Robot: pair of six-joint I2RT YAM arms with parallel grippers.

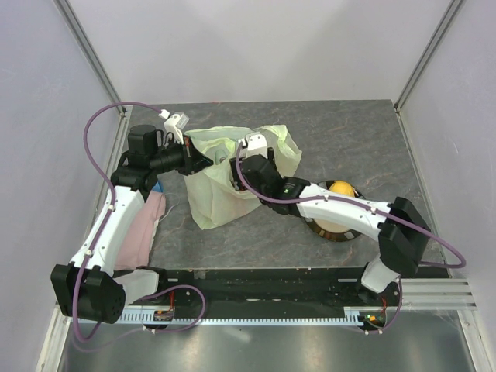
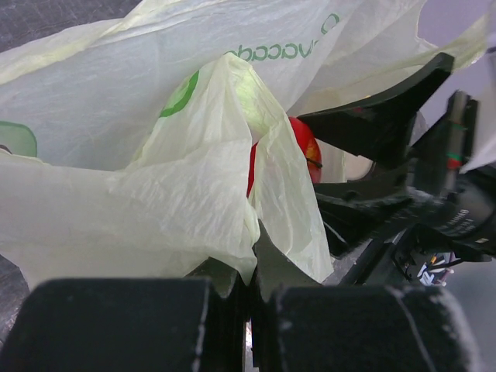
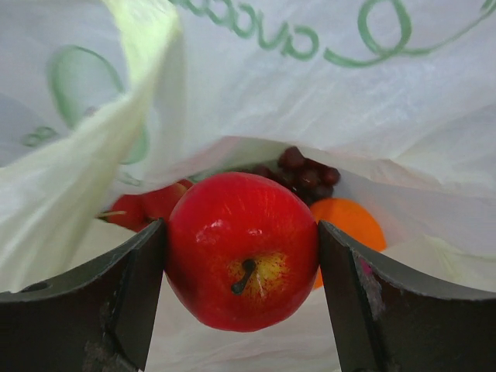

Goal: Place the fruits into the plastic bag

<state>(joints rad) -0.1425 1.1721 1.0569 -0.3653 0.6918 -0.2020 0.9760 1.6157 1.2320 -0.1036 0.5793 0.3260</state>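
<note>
The pale yellow-green plastic bag (image 1: 225,174) stands open at mid table. My left gripper (image 1: 203,161) is shut on the bag's edge (image 2: 232,256) and holds it up. My right gripper (image 1: 232,164) reaches into the bag's mouth, shut on the red apple (image 3: 242,248), both fingers against its sides. Inside the bag lie the orange (image 3: 353,225), the dark grape bunch (image 3: 306,174) and small red fruits (image 3: 147,205). The apple also shows red through the opening in the left wrist view (image 2: 302,147). The yellow lemon (image 1: 342,190) sits on the plate (image 1: 329,232) right of the bag.
A pink cloth (image 1: 143,232) lies under the left arm at the table's left. The right arm (image 1: 341,209) stretches over the plate. White walls close in the table on three sides.
</note>
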